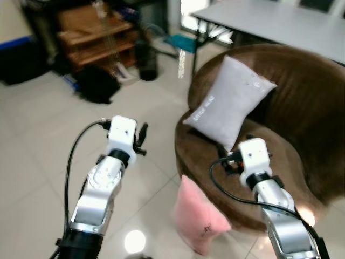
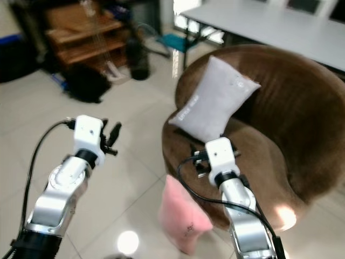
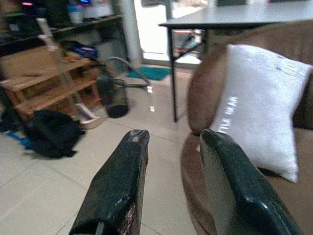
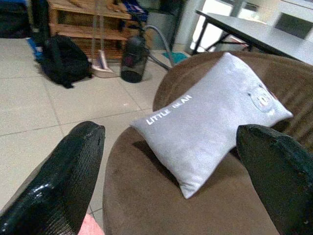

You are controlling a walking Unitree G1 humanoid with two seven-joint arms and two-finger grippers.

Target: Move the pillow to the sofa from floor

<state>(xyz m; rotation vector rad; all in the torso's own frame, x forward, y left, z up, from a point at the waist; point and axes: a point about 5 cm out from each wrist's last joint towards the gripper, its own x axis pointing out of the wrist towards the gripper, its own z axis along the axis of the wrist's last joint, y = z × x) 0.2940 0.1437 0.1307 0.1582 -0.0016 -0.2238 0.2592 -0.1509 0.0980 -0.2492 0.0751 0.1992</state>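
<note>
Down on the tiled floor (image 1: pixel 43 135), a pink pillow (image 1: pixel 198 221) — leaning against the front of the round brown sofa (image 1: pixel 302 108), low between the two arms. Not held by either claw. Some small dark print on its lower face, too blurred to read.

Up on the sofa seat, a grey pillow (image 4: pixel 210 120) propped at a slant against the backrest, with white lettering "LITTLE BEAR" along one edge and a small bear patch near the upper corner.

Right gripper (image 4: pixel 171 166) raised over the front of the sofa seat, just short of the grey pillow; fingers (image 4: pixel 63 181) spread wide apart, nothing between them. Pink edge of the floor pillow visible under the near finger in the right wrist view.

Left gripper (image 3: pixel 171 166) held out over bare floor, beside the sofa and apart from it; fingers (image 3: pixel 120 191) parted by a moderate gap — empty too.

Further back: a grey table (image 1: pixel 280 21) on black legs behind the sofa, wooden shelves (image 1: pixel 99 38) against the far wall, a black backpack (image 4: pixel 66 58) slumped on the tiles before them, a dark canister vacuum cleaner (image 4: pixel 134 61) with its hose curling up, and a teal mat (image 3: pixel 154 73) near the bright doorway.
</note>
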